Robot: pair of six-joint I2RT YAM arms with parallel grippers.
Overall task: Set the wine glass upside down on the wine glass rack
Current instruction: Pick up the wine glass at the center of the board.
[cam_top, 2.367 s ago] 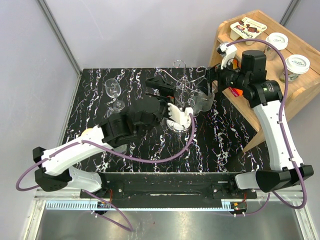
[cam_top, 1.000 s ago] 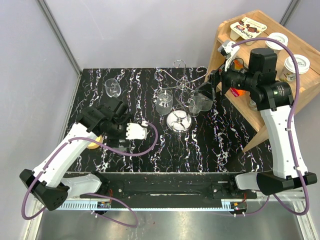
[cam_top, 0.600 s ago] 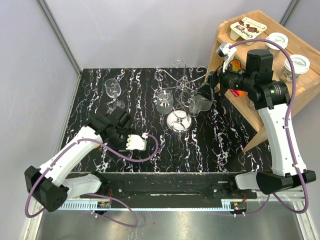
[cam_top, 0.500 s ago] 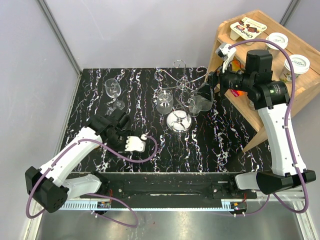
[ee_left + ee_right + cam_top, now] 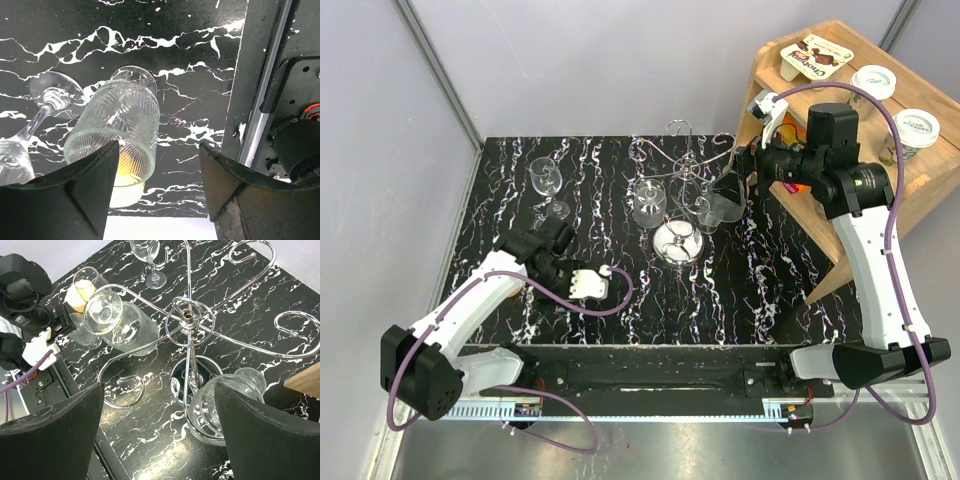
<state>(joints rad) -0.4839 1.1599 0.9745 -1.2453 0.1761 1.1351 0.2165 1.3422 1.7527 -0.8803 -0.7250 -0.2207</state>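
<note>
The chrome wine glass rack (image 5: 685,165) stands mid-table on its round mirror base (image 5: 677,241); the right wrist view shows it from above (image 5: 190,315). A ribbed wine glass (image 5: 648,205) hangs upside down from a left arm of the rack (image 5: 127,330). A second glass (image 5: 718,208) hangs on the right side (image 5: 222,405). My right gripper (image 5: 740,175) hovers open and empty over the rack (image 5: 160,435). My left gripper (image 5: 548,245) is open and empty at the near left (image 5: 157,185), just above a ribbed glass (image 5: 117,127).
An upright wine glass (image 5: 547,180) stands at the far left. Another clear stemmed glass (image 5: 30,130) stands beside the ribbed one, with something yellow (image 5: 120,192) behind it. A wooden shelf (image 5: 920,190) with lidded cups stands at the right. The table's front rail (image 5: 260,100) is close by.
My left arm has pulled back from the rack to the near left, leaving the ribbed glass hanging there. The right arm has barely shifted.
</note>
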